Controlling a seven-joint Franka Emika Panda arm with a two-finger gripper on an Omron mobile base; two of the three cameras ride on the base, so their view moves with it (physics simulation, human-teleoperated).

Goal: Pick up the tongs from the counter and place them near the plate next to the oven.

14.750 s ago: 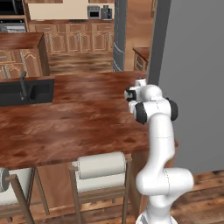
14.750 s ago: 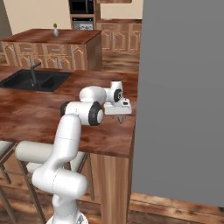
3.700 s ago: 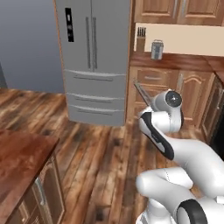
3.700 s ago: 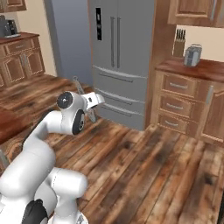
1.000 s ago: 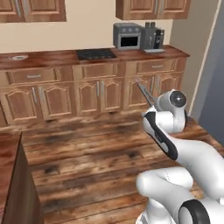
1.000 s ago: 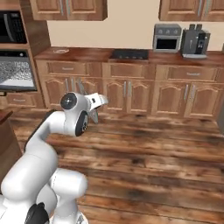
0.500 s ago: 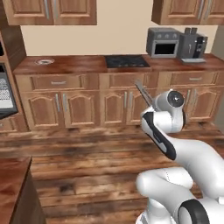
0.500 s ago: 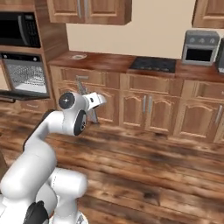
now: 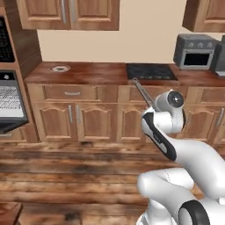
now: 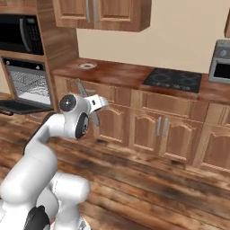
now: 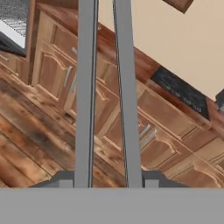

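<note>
My gripper (image 10: 92, 107) is shut on the tongs (image 10: 82, 89), thin grey metal, held out in front of the arm above the wooden floor. In the left base view the tongs (image 9: 143, 92) slant up and to the left from the hand. In the hand view their two slim arms (image 11: 85, 87) run straight up from the gripper (image 11: 107, 180). The small round plate (image 9: 59, 68) lies on the wall-side top, close to the black oven (image 9: 9, 99). From the right base, the plate (image 10: 86, 65) sits just right of the oven (image 10: 27, 85), whose door hangs open.
A black cooktop (image 9: 151, 71) is set into the wall-side top to the right of the plate, and a grey toaster oven (image 9: 195, 52) stands further right. Wooden cabinets run below. A corner of reddish-brown countertop (image 9: 9, 211) shows at the lower left.
The whole picture has slid to the right as the base turns; the oven and the plate have come further into view. The tongs stay in the shut gripper, and the arm's pose is unchanged.
</note>
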